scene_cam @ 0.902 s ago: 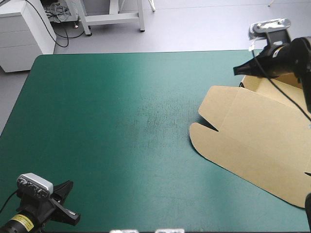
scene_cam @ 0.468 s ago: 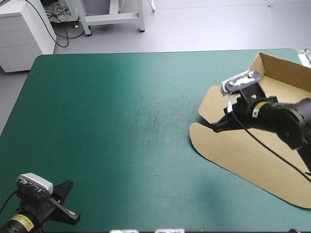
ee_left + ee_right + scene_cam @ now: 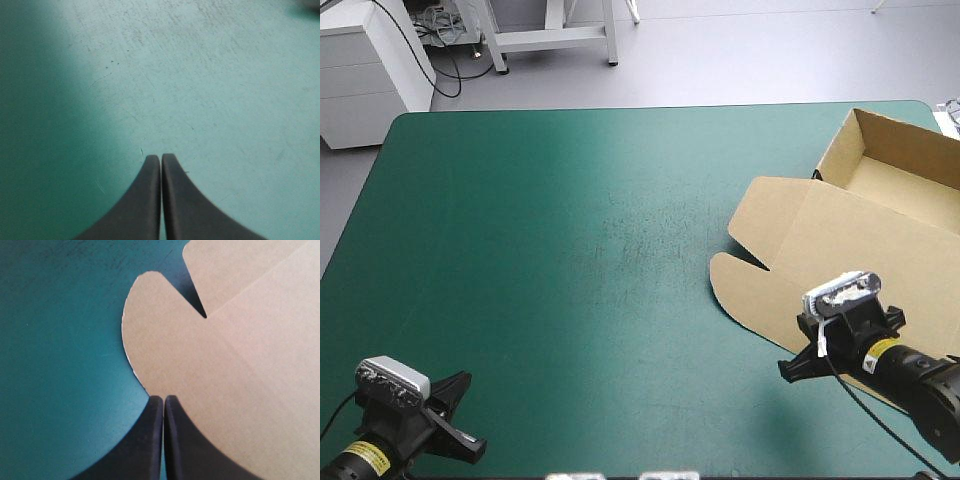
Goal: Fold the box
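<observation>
Left fingers (image 3: 142, 202) sit clenched over the desk (image 3: 225, 75) at seven o'clock; right fingers (image 3: 147, 442), clenched too, poise at the brown box (image 3: 240, 370) lid's edge at five o'clock.

box (image 3: 820, 250) cut off rightward, partly behind right gripper (image 3: 786, 369)

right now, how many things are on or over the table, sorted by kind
brown box: 1
black grippers: 2, the left gripper and the right gripper
total: 3
</observation>
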Motion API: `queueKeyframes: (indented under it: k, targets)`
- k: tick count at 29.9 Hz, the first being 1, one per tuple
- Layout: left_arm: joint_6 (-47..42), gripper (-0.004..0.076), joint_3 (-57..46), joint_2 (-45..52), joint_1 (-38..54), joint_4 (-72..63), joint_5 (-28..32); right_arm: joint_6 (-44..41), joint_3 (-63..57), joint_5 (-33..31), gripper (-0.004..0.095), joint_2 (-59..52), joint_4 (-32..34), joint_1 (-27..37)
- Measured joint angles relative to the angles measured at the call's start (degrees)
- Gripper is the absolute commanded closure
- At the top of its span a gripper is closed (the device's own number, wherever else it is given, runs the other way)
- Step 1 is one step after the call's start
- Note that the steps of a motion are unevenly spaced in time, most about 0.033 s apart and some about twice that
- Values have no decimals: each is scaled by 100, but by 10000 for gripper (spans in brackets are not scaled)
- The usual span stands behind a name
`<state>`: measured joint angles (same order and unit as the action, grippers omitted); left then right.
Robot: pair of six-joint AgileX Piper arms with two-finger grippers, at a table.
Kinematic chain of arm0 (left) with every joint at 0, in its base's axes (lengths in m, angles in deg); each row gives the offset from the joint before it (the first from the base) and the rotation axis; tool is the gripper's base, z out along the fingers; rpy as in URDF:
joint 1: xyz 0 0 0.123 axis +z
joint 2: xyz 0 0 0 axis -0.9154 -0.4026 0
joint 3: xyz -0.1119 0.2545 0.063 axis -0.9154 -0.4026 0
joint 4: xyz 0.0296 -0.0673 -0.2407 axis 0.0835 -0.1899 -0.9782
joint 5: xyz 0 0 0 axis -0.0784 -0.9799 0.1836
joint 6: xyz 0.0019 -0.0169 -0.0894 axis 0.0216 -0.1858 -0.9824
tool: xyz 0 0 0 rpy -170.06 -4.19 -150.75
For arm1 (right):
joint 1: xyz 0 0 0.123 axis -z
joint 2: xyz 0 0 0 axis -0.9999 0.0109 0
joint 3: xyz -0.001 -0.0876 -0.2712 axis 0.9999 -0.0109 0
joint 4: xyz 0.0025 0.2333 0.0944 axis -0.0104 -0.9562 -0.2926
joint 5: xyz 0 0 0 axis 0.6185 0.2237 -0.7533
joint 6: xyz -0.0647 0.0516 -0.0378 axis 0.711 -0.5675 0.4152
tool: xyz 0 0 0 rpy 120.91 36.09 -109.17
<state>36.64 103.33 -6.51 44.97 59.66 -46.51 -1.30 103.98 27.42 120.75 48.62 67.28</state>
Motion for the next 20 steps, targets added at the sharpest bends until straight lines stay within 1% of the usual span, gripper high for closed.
queueKeyframes:
  k: [4, 9, 16, 20]
  targets:
    - [0, 732, -17, 0, 0, 0, 66, 0, -634, 348, 924, -316, -15, -1]
    - [0, 732, -23, 0, 0, -11, 143, 0, -1149, 461, 924, -454, -15, -1]
    - [0, 732, -23, 0, 0, -16, 143, 0, -1294, 505, 924, -466, -119, -1]
    - [0, 732, -23, 0, 0, -35, 143, 0, -1293, 403, 924, -589, -181, -1]
